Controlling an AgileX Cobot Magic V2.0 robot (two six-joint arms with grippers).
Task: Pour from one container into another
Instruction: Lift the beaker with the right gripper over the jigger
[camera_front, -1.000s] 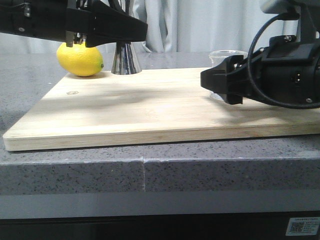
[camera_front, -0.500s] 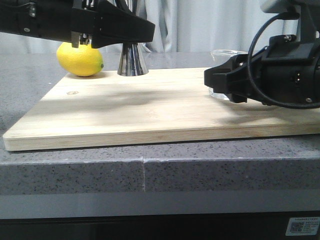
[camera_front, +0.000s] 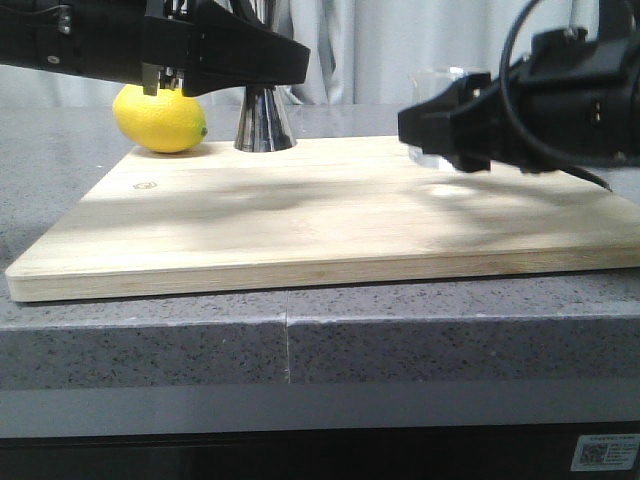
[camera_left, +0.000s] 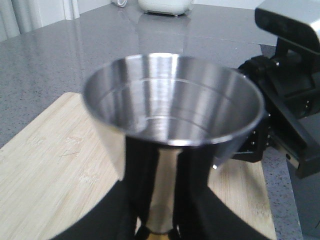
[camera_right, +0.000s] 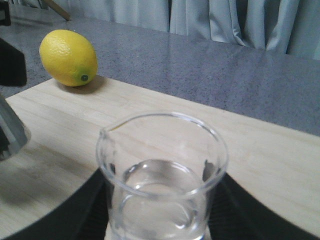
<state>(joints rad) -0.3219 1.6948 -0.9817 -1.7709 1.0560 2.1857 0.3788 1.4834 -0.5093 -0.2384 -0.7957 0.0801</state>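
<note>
My right gripper (camera_front: 425, 128) is shut on the clear glass beaker (camera_front: 440, 78), which hangs a little above the right side of the board. In the right wrist view the beaker (camera_right: 162, 175) stands upright between the black fingers (camera_right: 85, 210) and holds some clear liquid, its lip pointing toward the lemon. My left gripper (camera_front: 265, 62) is shut on the steel jigger (camera_front: 265, 125) near its waist, at the board's back left. The jigger's open upper cup (camera_left: 172, 100) shows in the left wrist view, dry inside. Jigger and beaker are well apart.
A yellow lemon (camera_front: 160, 118) lies at the back left corner of the wooden cutting board (camera_front: 300, 220), just left of the jigger. The board rests on a grey speckled counter (camera_front: 150, 340). Curtains hang behind. The right arm (camera_left: 285, 100) shows beyond the jigger.
My right gripper has risen with the beaker, lifting it off the board. The left gripper shifted the jigger slightly right earlier and has stayed still since.
</note>
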